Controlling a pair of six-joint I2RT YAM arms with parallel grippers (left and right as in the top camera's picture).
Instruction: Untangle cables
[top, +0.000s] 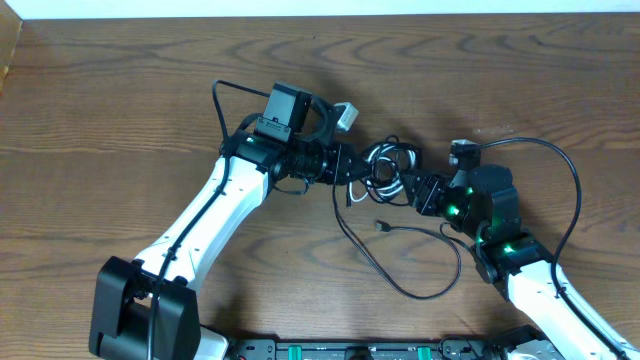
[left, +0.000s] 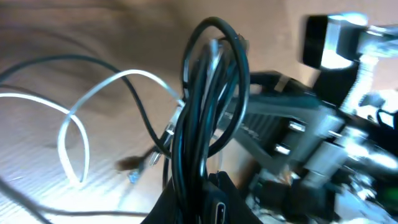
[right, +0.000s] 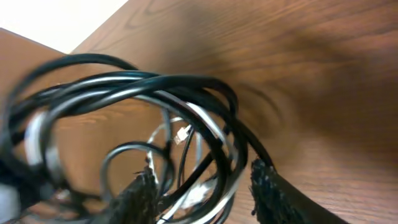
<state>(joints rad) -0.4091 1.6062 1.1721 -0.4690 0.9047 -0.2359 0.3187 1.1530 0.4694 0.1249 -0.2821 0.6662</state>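
Cables (top: 388, 160) are bunched up mid-way in the air (top: 120, 100) between both arms, left gripper (top: 354, 170) jaws pinched tight on the black loops, right gripper (top: 418, 188) jaws apart with strands running through the gap.

2 white arms (top: 205, 215) w/ blk joints; green LEDs (top: 458, 210) on right

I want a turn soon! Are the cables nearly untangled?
Not nearly. Done: one black cord trails loose on the table. In hand: the left claw pinches the black loops while the right claw sits open around them. Left: the bundle between them is all coiled together.
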